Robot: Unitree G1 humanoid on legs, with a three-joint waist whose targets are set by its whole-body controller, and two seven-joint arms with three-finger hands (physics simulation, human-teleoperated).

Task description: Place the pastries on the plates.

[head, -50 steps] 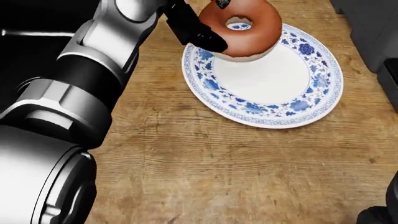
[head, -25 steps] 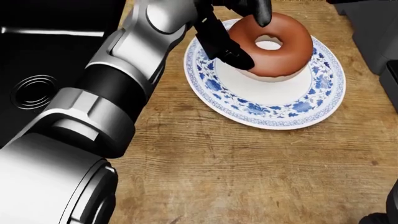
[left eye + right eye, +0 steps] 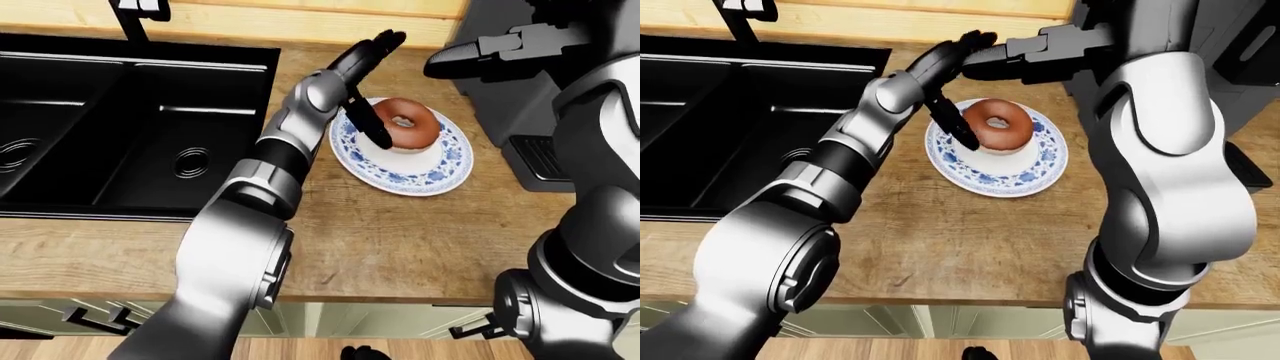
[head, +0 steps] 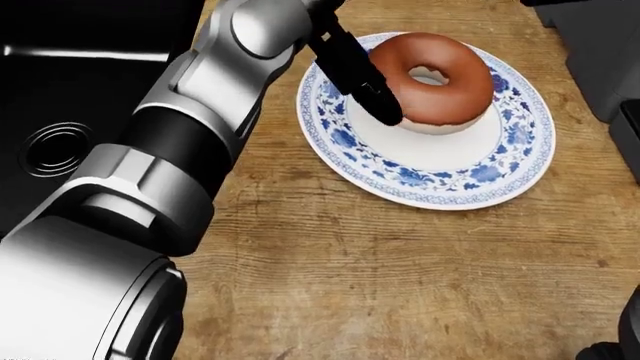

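Observation:
A brown glazed doughnut point(image 4: 440, 75) lies on a blue-and-white patterned plate point(image 4: 430, 191) on the wooden counter. My left hand point(image 3: 376, 86) is open. Its thumb point(image 4: 358, 75) points down along the doughnut's left side, and its other fingers point(image 3: 384, 42) are raised above the plate, off the doughnut. My right hand point(image 3: 985, 63) hovers with straight fingers over the counter beyond the plate's top edge, holding nothing. Only this one pastry and one plate show.
A black double sink point(image 3: 110, 127) with a faucet point(image 3: 137, 13) fills the left. A dark grey appliance point(image 3: 520, 112) stands to the right of the plate. Bare wooden counter point(image 4: 400, 277) lies below the plate.
My left hand brought the doughnut down from the plate's top edge onto the plate. The fingers that were on top of it have lifted away.

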